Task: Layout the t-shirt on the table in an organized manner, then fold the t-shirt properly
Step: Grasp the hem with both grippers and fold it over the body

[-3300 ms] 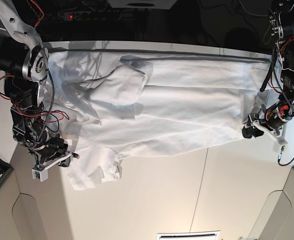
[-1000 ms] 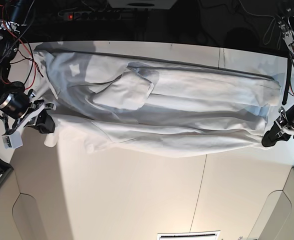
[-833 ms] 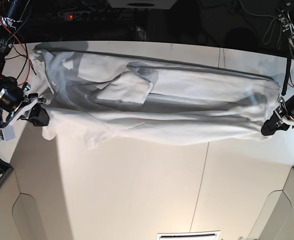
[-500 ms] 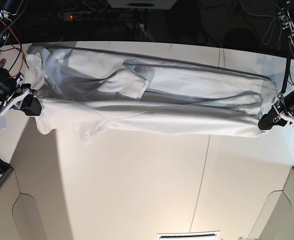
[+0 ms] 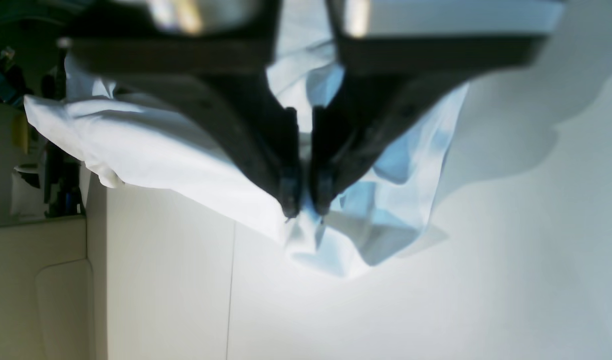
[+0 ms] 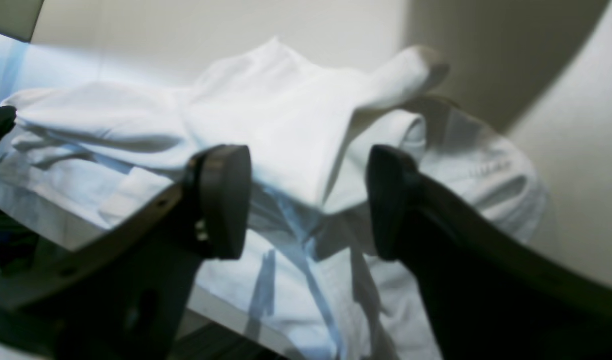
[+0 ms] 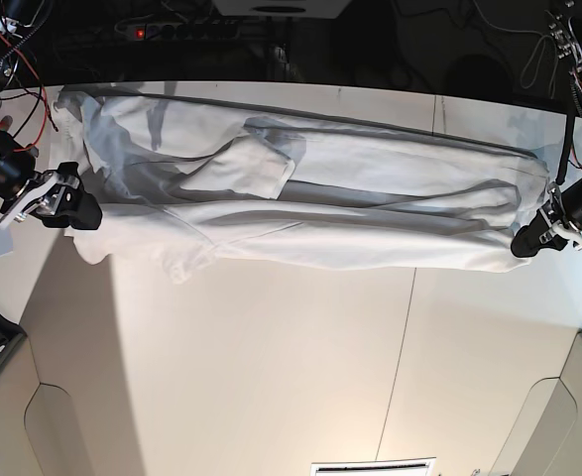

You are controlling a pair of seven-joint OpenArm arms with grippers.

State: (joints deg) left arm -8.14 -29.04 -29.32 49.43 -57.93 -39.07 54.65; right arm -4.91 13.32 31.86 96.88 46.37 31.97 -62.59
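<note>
The t-shirt (image 7: 310, 213) is lying stretched in a long band across the far half of the table (image 7: 300, 377), running from the 9 o'clock edge to the 3 o'clock edge of the base view. A folded sleeve (image 7: 246, 171) is resting on top of the band, toward 10 o'clock from its middle.

The right gripper (image 7: 72, 210) is sitting at the 9 o'clock end of the cloth. In the right wrist view its jaws are standing wide apart, and the right gripper (image 6: 306, 200) is gripping nothing; the bunched t-shirt (image 6: 266, 130) is lying beyond the gap between the two pads (image 6: 226, 200).

The left gripper (image 7: 528, 240) is positioned at the 3 o'clock end. In the left wrist view its jaws are nearly together, with only a narrow slit between them, and the left gripper (image 5: 304, 200) is pinching a corner of the t-shirt (image 5: 335, 235) at its tips. The cloth is hanging in folds below the tips, toward 6 o'clock, onto the table (image 5: 385, 310).
</note>
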